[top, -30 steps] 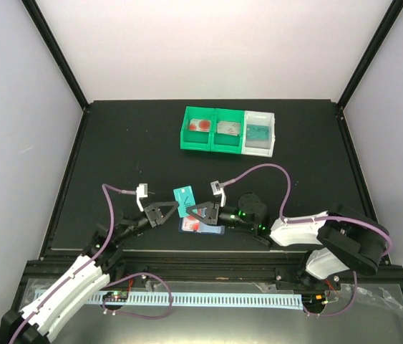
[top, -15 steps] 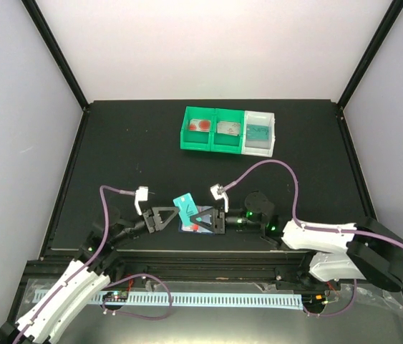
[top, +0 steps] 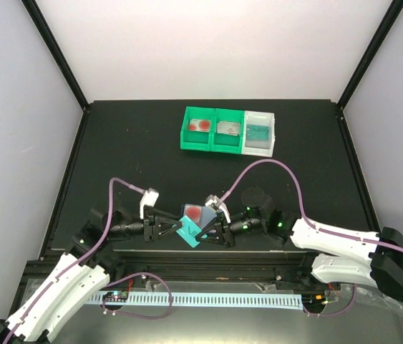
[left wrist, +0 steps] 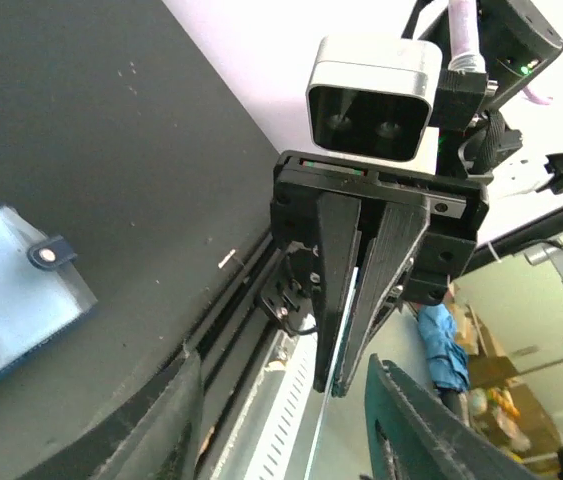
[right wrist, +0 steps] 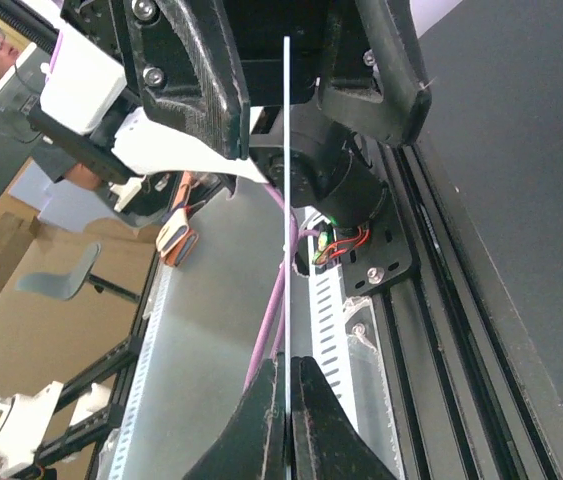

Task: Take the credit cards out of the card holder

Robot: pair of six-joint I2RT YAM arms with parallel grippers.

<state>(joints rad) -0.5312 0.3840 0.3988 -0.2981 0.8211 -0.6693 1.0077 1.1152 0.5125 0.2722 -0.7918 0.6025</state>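
Surface: black matte table (top: pixel 115 150), black rail along its lower edge in the overhead view. Plain white walls (top: pixel 208 43) on three sides, black corner posts.

Upper centre of the overhead view: two joined green trays (top: pixel 212 146) with a white tray (top: pixel 260 151) touching on the right, one card lying in each.

Teal card (top: pixel 187 234): lower centre of the overhead view, tilted, between the two tools. Both wrist views show it edge-on as a thin pale line.

Right gripper (right wrist: pixel 287 380): clenched on the near edge of the teal card.

Left gripper (top: pixel 171 228): released; jaws stand apart on either side of the card's far edge, and no contact shows.

Card holder (left wrist: pixel 16 285): lies open and flat on the table, left edge of the left wrist view. Pale blue clear pockets, dark navy border, small snap tab pointing right. From overhead it sits just above the teal card, with a red-circled card (top: pixel 196 213) showing in it
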